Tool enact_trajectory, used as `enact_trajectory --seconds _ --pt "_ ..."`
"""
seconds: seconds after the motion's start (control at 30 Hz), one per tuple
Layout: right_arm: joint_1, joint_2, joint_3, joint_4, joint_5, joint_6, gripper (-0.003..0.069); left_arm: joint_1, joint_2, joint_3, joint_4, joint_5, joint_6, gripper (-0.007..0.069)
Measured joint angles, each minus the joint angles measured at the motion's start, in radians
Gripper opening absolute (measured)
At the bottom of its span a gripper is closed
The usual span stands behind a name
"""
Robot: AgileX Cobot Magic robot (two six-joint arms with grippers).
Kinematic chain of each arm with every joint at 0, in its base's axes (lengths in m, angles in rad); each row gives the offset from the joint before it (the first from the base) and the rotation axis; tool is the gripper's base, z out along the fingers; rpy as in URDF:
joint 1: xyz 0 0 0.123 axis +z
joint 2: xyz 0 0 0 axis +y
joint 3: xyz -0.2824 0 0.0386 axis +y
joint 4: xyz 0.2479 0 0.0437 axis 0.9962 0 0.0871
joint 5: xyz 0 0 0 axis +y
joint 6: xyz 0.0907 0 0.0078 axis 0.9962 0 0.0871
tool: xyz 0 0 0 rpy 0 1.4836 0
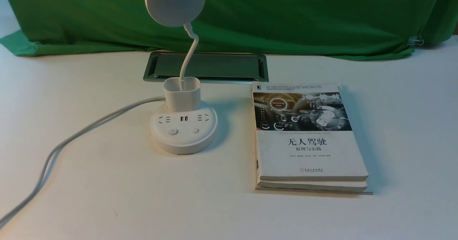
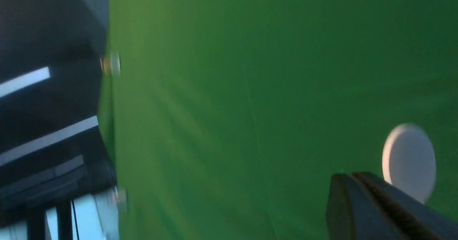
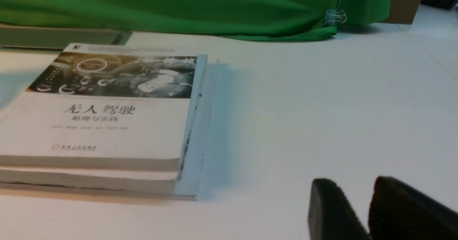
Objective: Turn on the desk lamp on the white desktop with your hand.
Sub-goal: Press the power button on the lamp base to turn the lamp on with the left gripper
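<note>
Desk lamp: the white lamp (image 1: 184, 140) stands upright on the left half of the white desktop (image 1: 118, 190), its round base well apart from the books; its disc head (image 1: 175, 0) is raised on a bendy neck in front of the green cloth (image 1: 304, 18).
Lamp base: two round buttons (image 1: 173, 131) on the near part, sockets behind them, and the cup-shaped holder (image 1: 182, 97) at the far side.
Cord: grey-white cord (image 1: 71, 138) curves from behind the holder toward the near left edge.
Books: a stack (image 1: 311, 154) lies flat right of the lamp, a Chinese-titled self-driving book on top.
Cable slot: the metal-framed rectangle (image 1: 225, 65) sits beyond the lamp, along the near edge of the cloth.
Clip: a binder clip (image 1: 415, 41) grips the cloth at far right.
Left gripper: the left gripper (image 2: 352, 174) is blurred, its fingertips together with nothing seen between them; the disc head shows beyond.
Right gripper: the right gripper (image 3: 354, 181) has its fingertips slightly parted, with only desktop seen between them.
</note>
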Motion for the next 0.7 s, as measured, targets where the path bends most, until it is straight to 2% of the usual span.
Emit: enact_trajectory --seconds 0.17,0.23,0.27,0.3,0.37,0.53,0.57,0.6,0.63,0.7 --pt "0.000 0.000 0.000 0.000 0.000 0.000 0.0238 0.000 -0.001 0.000 0.039 -0.304 0.004 0.0001" --pt "0.000 0.000 0.000 0.000 0.000 0.000 0.0238 0.000 -0.001 0.000 0.043 -0.362 -0.031 0.0001" --pt "0.000 0.000 0.000 0.000 0.000 0.000 0.0238 0.000 -0.001 -0.020 0.043 -0.379 -0.119 0.0001" --pt "0.000 0.000 0.000 0.000 0.000 0.000 0.0238 0.000 -0.001 -0.038 0.043 -0.369 -0.148 0.0001" --pt "0.000 0.000 0.000 0.000 0.000 0.000 0.0238 0.000 -0.002 -0.133 0.065 -0.238 -0.198 0.0001" --pt "0.000 0.000 0.000 0.000 0.000 0.000 0.0238 0.000 0.114 -0.438 0.128 0.278 -0.209 0.0001" --pt "0.000 0.000 0.000 0.000 0.000 0.000 0.0238 0.000 0.132 -0.461 0.128 0.327 -0.209 0.0001" --pt "0.000 0.000 0.000 0.000 0.000 0.000 0.0238 0.000 0.208 -0.534 0.128 0.512 -0.211 0.0001" --pt "0.000 0.000 0.000 0.000 0.000 0.000 0.0238 0.000 0.269 -0.566 0.127 0.628 -0.212 0.0001" --pt "0.000 0.000 0.000 0.000 0.000 0.000 0.0238 0.000 0.375 -0.581 0.124 0.775 -0.212 0.0001"
